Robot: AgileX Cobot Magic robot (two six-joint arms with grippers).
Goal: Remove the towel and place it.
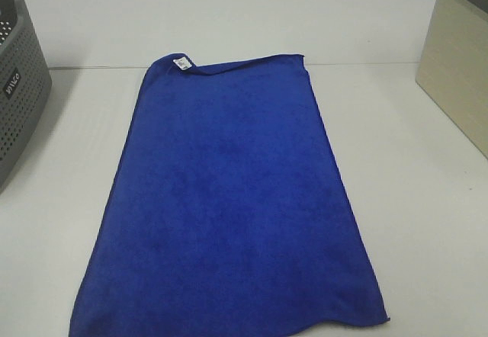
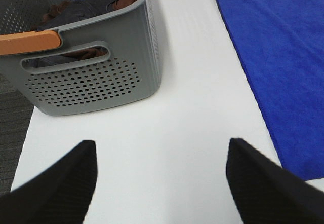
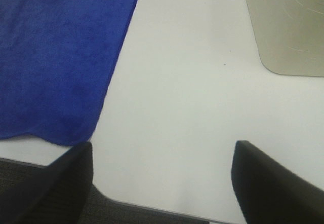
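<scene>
Exterior high view, from left to right: a grey perforated basket point(image 1: 19, 85) sits at the left edge of the white surface point(image 1: 427, 192), partly cut off by the frame. Near the middle lies the towel point(image 1: 229, 200), a royal-blue plush cloth spread flat and running from the far half of the surface down to its near edge. Its small white label point(image 1: 182, 64) shows at the far left corner, where the hem is slightly turned over. At the right edge stands a beige box point(image 1: 457, 70), well apart from the towel. Neither arm shows in this view.

Left wrist view: the left end effector point(image 2: 162, 183) hovers over bare white surface between the basket point(image 2: 91, 77) and the towel's point(image 2: 273, 57) long edge, touching neither. Its 2 dark fingers point(image 2: 55, 188) stand wide apart with nothing between them. The basket has an orange handle point(image 2: 28, 42) on its rim and holds dark and brownish clothes point(image 2: 96, 3).

Right wrist view: the right end effector point(image 3: 162, 183) hangs above the near edge of the surface, just beside the towel's point(image 3: 55, 57) near corner. Its fingers point(image 3: 273, 183) are also spread apart and empty. The beige box point(image 3: 288, 26) lies on the other side, apart from the towel.
</scene>
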